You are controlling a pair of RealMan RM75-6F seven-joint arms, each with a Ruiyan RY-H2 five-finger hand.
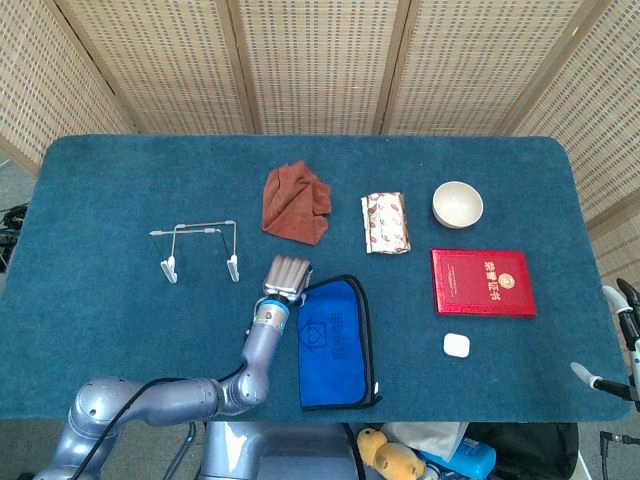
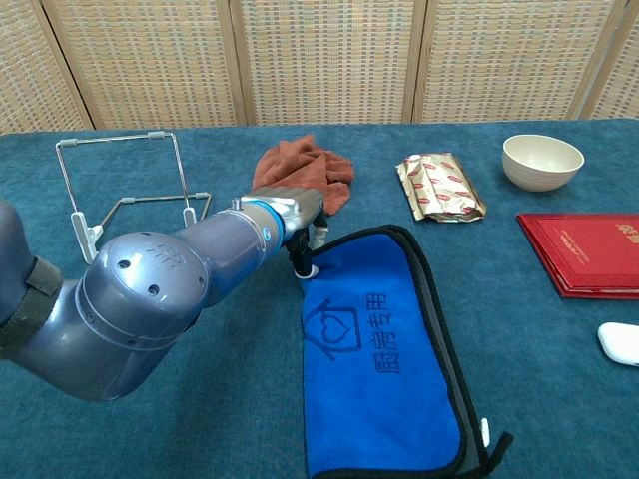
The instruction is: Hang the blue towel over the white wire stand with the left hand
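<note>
The blue towel (image 1: 335, 345) (image 2: 379, 349), black-edged with a printed logo, lies lengthwise on the table near the front. My left hand (image 1: 285, 275) (image 2: 290, 205) is at its far left corner and pinches it; that far edge is raised off the table and curls up. The white wire stand (image 1: 200, 245) (image 2: 130, 185) stands upright and bare to the left of the hand, a short gap away. Only part of my right hand (image 1: 625, 345) shows, at the right edge of the head view, with its fingers apart and nothing in them.
Behind the towel lie a rust-coloured cloth (image 1: 295, 203) (image 2: 305, 165) and a foil packet (image 1: 386, 222) (image 2: 439, 187). A white bowl (image 1: 457, 204) (image 2: 542, 161), a red booklet (image 1: 483, 282) (image 2: 589, 249) and a small white object (image 1: 457, 345) (image 2: 621, 342) sit to the right.
</note>
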